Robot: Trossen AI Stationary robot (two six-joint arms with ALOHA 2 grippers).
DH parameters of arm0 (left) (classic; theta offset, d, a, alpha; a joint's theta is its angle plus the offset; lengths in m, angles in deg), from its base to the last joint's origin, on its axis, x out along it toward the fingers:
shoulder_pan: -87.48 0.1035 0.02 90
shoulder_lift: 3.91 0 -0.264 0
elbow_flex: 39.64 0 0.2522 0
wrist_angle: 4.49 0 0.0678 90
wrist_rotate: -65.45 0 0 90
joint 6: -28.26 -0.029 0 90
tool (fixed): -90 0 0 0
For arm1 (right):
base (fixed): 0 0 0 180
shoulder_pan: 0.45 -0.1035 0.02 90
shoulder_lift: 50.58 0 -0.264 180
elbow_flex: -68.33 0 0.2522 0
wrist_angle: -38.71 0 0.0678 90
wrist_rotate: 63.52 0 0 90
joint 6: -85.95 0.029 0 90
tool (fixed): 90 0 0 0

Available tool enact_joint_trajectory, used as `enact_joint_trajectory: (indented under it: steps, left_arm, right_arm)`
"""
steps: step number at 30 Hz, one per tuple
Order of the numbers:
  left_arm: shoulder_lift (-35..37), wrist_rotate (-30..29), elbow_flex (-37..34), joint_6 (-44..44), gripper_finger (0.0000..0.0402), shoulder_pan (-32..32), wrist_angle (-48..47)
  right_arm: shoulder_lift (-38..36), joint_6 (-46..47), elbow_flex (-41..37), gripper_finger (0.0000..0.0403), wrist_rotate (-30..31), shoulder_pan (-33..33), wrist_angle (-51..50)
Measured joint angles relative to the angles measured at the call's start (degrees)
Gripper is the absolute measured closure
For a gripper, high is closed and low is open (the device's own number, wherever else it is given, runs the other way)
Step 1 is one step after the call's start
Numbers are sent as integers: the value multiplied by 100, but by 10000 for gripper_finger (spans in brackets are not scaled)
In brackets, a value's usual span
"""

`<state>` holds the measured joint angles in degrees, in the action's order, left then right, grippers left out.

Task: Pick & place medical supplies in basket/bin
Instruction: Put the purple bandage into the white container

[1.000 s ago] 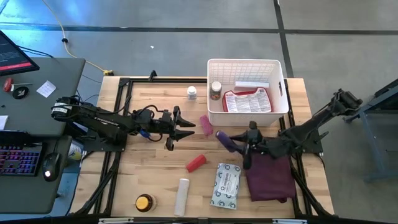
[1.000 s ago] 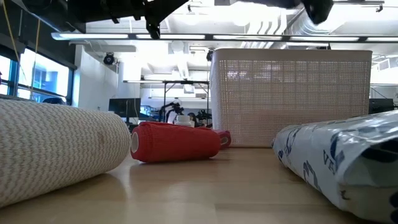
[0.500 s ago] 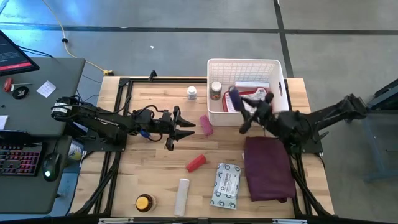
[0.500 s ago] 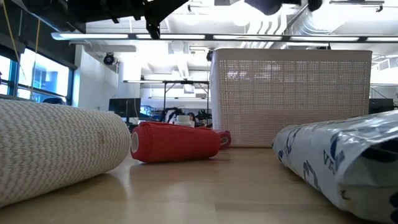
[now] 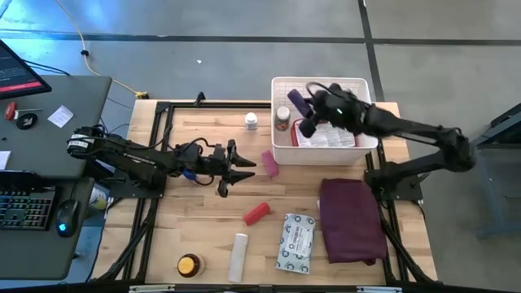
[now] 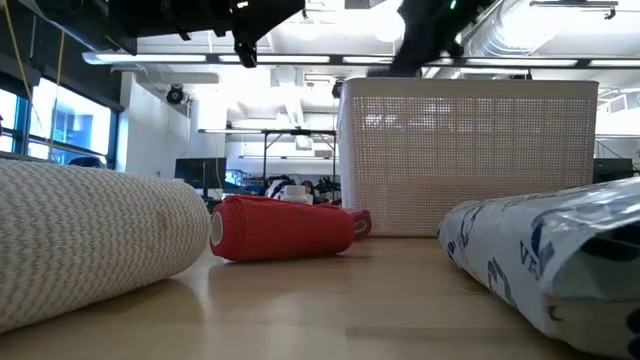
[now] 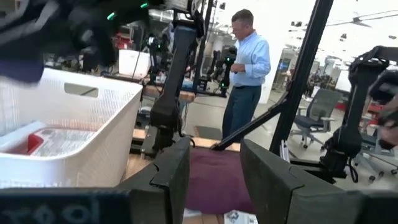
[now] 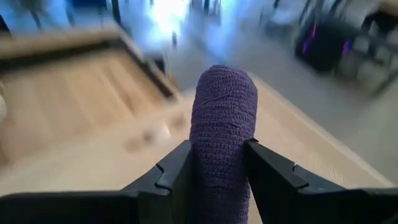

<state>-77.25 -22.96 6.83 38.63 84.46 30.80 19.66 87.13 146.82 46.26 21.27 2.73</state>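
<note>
The right arm reaches far out from its side of the table, stretched long over the white basket (image 5: 365,122). The right gripper (image 5: 304,110) is up above the open top of the basket, near the side where a small bottle stands inside. Its two fingers (image 8: 171,174) squeeze a purple roll (image 8: 222,130) between them. The roll fills the gap and sticks out past the tips. From above, the purple roll (image 5: 296,99) shows over the basket's back part.

The left arm is held high and level over the middle of the table. The left gripper (image 5: 230,168) points toward a pink roll (image 5: 269,163), which lies just beside the basket's outer wall. Its fingers (image 7: 171,177) stand a little apart with nothing between them.

Inside the basket lies a red case (image 5: 326,134) with white print. A small bottle (image 5: 282,119) stands in the basket's corner. Another small white bottle (image 5: 251,121) stands on the table outside the basket.

A red roll (image 5: 256,212) lies near the middle of the table. Near the front are a white roll (image 5: 238,255), a tin with an orange lid (image 5: 189,264) and a grey-white packet (image 5: 295,242). A dark red cloth (image 5: 352,220) lies beside the packet.

In the low view the basket wall (image 6: 465,160) hides everything inside it. The right wrist view is blurry behind the purple roll. In the left wrist view a person (image 7: 247,68) stands in the room beyond the table.
</note>
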Motion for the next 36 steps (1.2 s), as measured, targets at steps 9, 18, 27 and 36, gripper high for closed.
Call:
enact_joint_trajectory:
  steps: [9, 18, 27, 36]
  left_arm:
    - [0, -492, 0, -116, 225, 0, 44]
    - [0, -193, 0, -106, 225, 0, 89]
    - [0, 244, 0, 132, 225, 0, 139]
    - [0, 284, 0, -1, 225, 0, -114]
  right_arm:
    - [818, -296, 230, 270, -945, 1107, -344]
    - [1012, -643, 230, 270, -1443, 1746, -218]
    - [1022, -622, 230, 270, -1714, 1918, -224]
    - [1022, -888, 230, 270, -1999, 1916, -339]
